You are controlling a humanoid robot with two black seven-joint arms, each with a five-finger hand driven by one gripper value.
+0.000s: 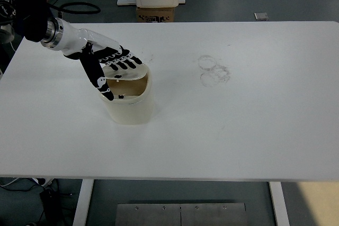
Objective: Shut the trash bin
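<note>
1. Right now the trash bin (pixel 128 99), a cream tub standing on the white table (pixel 238 120), sits directly under the fingers of the left hand (pixel 108 63); its mouth is not yet fully shut, with a dark gap showing below the fingertips.
2. Its lid (pixel 123 71) looks pushed well down, lying under the fingers and tilted toward the opening; how close it sits to the rim I cannot tell exactly.
3. Those fingers (pixel 127 61) are spread flat and apart, clamped on nothing, resting on or just over the lid, while the thumb (pixel 100 80) hangs down past the bin's near rim.
4. By my reckoning the closing push is in hand, and the next move calls for pressing straight down until the lid seats, without tipping the light tub.
5. Inside the bin, what shows through the gap appears bare; no rubbish is visible.
6. Well away from the fingers, faint ring marks (pixel 213 70) stain the tabletop, and a cardboard box (pixel 156 14) stands on the floor beyond.
</note>
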